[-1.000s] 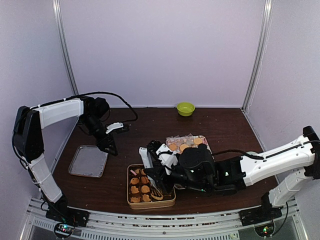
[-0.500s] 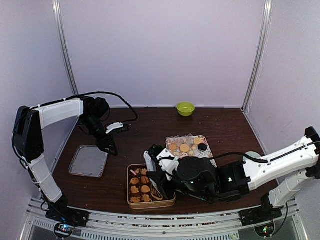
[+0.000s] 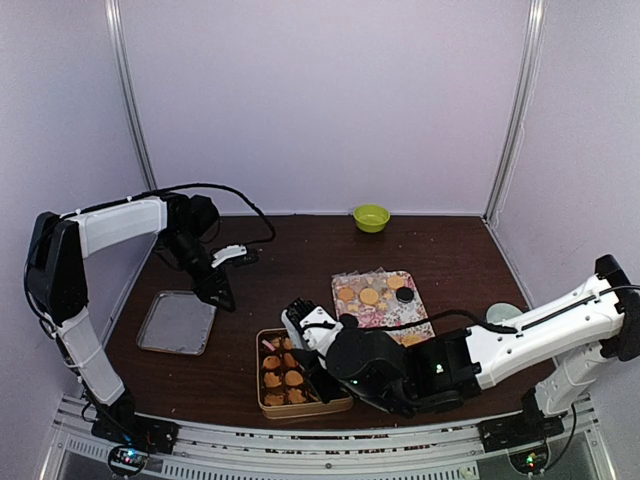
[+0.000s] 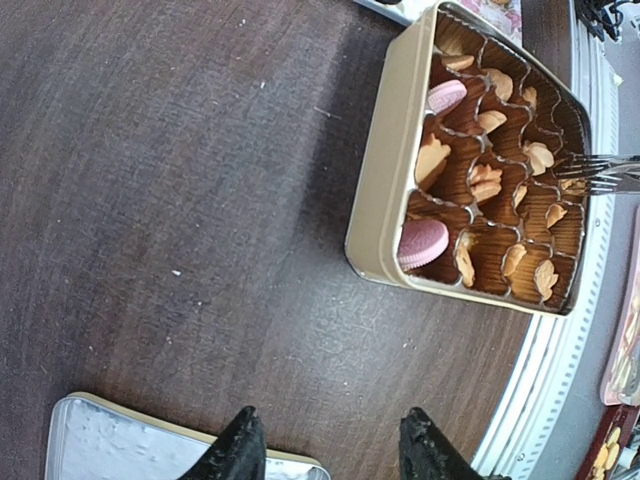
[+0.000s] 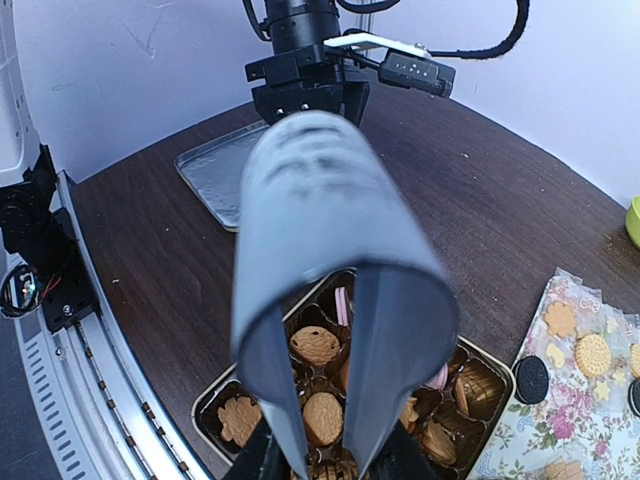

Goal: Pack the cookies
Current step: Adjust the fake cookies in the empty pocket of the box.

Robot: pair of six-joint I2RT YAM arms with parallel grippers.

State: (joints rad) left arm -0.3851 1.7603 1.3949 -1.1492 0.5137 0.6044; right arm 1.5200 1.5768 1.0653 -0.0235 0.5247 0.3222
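Lilac walls [image 3: 330,100] are seen behind a dark wooden desk [image 3: 290,250]. Cookies [image 5: 322,417] are spotted in brown paper cups [image 4: 455,175] inside the gold tin [image 4: 375,200] at the desk's near edge, and more are spread on the floral tray [image 3: 385,312] just beside it. Grey tongs [image 5: 320,250] are clamped in the fingers of the right gripper [image 5: 330,462], their tips over the tin. The fingers of the left gripper [image 4: 330,455] are held apart, empty, above the edge of the silver lid [image 3: 177,322].

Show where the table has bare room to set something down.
Bare wood: the back strip between green bowl and left gripper; the gap between silver lid and cookie tin. Crowded: near right, where the right arm lies by the tin and floral sheet.
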